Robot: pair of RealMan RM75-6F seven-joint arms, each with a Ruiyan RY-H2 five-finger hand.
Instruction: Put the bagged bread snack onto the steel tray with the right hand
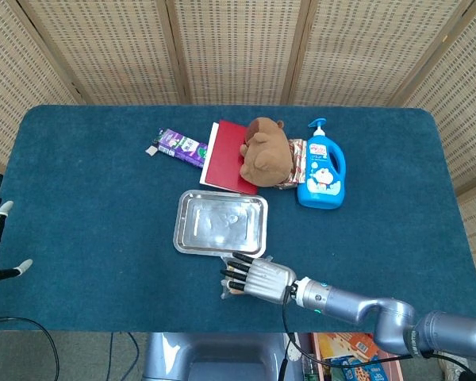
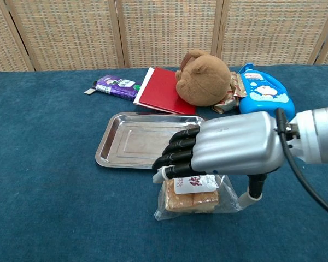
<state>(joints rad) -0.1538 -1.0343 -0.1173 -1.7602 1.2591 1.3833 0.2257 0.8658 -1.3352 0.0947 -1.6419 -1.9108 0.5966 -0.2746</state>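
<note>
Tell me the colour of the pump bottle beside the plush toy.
The pump bottle is bright blue with a white cartoon label; the head view shows it best.

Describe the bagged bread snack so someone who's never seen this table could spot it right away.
Find the steel tray in the middle of the blue table. Just off its near right corner, under the right hand, lies the bread snack: the only clear bag, with brown bread and a white label.

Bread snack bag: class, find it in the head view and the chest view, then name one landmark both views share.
Head view: bread snack bag is low centre, mostly hidden under the right hand.
Chest view: bag is low centre, below the right hand.
Shared landmark: the steel tray, just behind the bag.
</note>
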